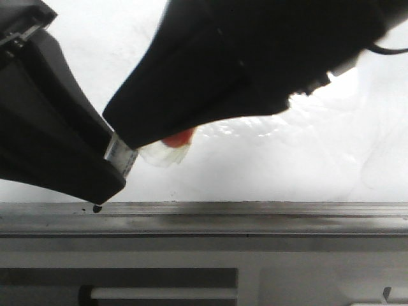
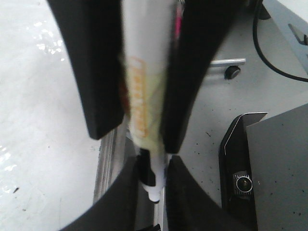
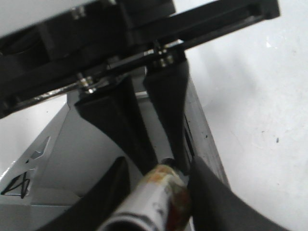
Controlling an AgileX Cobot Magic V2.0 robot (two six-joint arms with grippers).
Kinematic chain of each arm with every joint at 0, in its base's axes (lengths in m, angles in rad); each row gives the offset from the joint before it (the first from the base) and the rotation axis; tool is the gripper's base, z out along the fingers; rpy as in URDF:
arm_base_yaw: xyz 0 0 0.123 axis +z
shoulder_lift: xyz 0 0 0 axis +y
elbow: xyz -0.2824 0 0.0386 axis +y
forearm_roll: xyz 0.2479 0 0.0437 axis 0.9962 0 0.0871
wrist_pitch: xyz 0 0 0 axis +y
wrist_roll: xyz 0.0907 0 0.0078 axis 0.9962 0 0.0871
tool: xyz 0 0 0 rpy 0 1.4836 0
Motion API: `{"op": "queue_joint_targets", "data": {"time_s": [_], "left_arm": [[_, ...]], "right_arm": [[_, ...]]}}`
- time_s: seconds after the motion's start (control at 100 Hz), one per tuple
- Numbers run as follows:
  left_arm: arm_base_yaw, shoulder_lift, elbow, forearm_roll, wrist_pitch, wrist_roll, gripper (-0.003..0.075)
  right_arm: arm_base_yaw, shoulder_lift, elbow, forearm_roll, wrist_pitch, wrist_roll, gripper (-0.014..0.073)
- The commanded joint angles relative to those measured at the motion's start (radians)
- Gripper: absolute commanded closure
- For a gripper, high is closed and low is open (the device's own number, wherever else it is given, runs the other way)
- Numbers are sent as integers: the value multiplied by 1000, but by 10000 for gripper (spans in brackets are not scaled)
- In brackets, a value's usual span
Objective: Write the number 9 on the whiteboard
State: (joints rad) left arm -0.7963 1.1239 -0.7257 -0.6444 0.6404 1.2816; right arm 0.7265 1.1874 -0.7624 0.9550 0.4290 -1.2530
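Note:
The whiteboard (image 1: 287, 166) is glossy white with glare, and its scuffed grey edge rail (image 1: 255, 220) runs along the front. No number 9 shows on it. A marker (image 1: 169, 150) with a white barrel and orange-yellow label hangs between both grippers. My left gripper (image 1: 105, 191) is shut on its tip end, and the black tip (image 1: 97, 208) sits just at the rail. In the left wrist view the left gripper (image 2: 154, 192) clamps the black-and-white tip end (image 2: 151, 178). My right gripper (image 3: 159, 197) is shut on the marker barrel (image 3: 156, 195) and reaches in from the upper right (image 1: 127, 137).
The whiteboard lies to one side in the wrist views (image 2: 38, 120) (image 3: 260, 96). Beyond the rail (image 2: 108, 159) are a speckled grey floor, a black device (image 2: 269, 168), a cable (image 2: 269, 53) and a small caster (image 2: 232, 72). A grey box with a black printed mark (image 3: 17, 185) sits nearby.

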Motion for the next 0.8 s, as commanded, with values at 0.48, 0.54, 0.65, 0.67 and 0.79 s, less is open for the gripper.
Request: {"op": "queue_joint_targets", "data": {"time_s": [0.48,0.54,0.65,0.67,0.79], "left_arm": [[-1,-302,-30,-37,-70,-369,238],[-1,-372,-15,-37,-141,-393,268],[-1,-492,46,-34,-334,-487,356],[-1,-510,66,-34,-367,-513,381],[-1,-587,156,-38,-506,-596,499]], "right_arm": [[-65,-37,-372,-435,516,383,648],[-65,-38,-457,-537,572,440,643],[-65,-62,-541,-663,558,479,638],[-65,-76,-542,-681,520,482,632],[-65,-151,-492,-738,330,543,632]]}}
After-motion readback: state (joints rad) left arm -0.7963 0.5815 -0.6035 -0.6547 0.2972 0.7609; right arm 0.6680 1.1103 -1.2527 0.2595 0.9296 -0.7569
